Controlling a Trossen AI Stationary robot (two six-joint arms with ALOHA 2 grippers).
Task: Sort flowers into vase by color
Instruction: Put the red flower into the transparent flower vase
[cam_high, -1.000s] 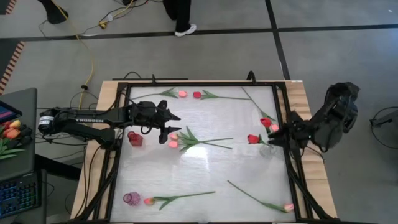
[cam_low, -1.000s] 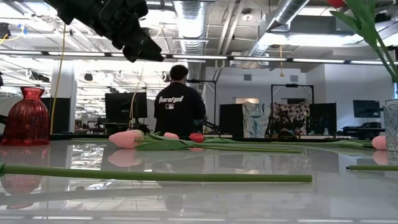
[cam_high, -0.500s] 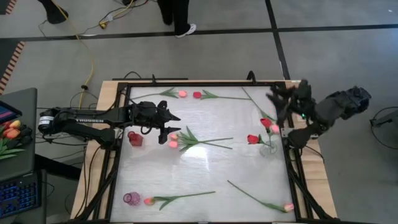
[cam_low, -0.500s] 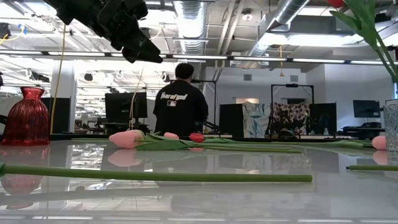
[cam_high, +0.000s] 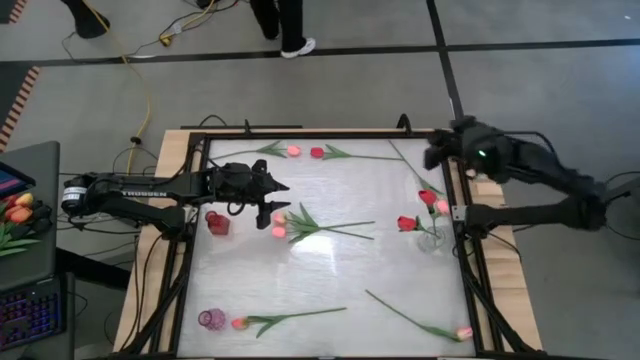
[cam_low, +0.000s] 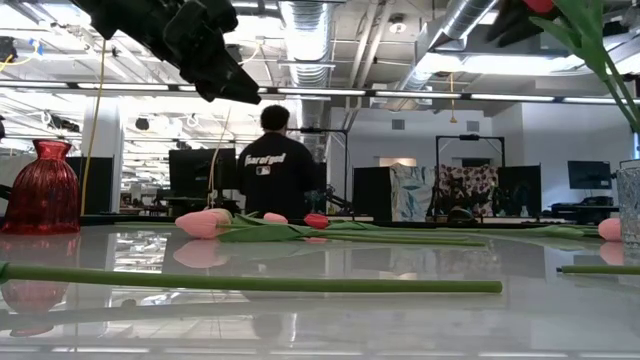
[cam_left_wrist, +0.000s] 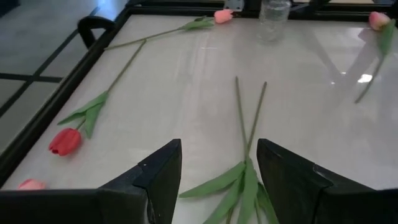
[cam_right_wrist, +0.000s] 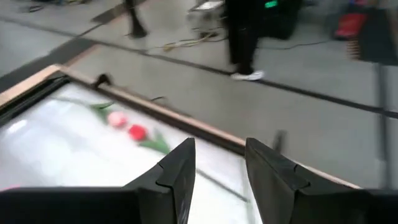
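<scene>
My left gripper (cam_high: 283, 198) hovers open over the buds of two pink tulips (cam_high: 300, 226) lying on the white table; their stems (cam_left_wrist: 245, 124) show between its fingers, untouched. My right gripper (cam_high: 432, 155) hangs open and empty above the far right corner, its fingers (cam_right_wrist: 180, 168) clear of everything. A clear vase (cam_high: 430, 240) at the right edge holds red tulips (cam_high: 428, 197). A red vase (cam_high: 217, 222) stands at the left, a small purple vase (cam_high: 211, 319) at the near left. Single tulips lie at the far edge (cam_high: 294, 151), (cam_high: 317, 153) and near edge (cam_high: 239, 323), (cam_high: 464, 333).
A black frame (cam_high: 190, 250) borders the table. In the low view a long stem (cam_low: 250, 283) lies across the foreground, with the red vase (cam_low: 45, 190) left and the clear vase (cam_low: 630, 205) right. A person (cam_low: 275, 170) stands in the room behind. A laptop sits off the left edge.
My right gripper has swung from beside the clear vase at the right edge toward the far right corner, turning as it went, its fingers no nearer together. The person behind the table has walked a little to the left. The flowers and vases have stayed put.
</scene>
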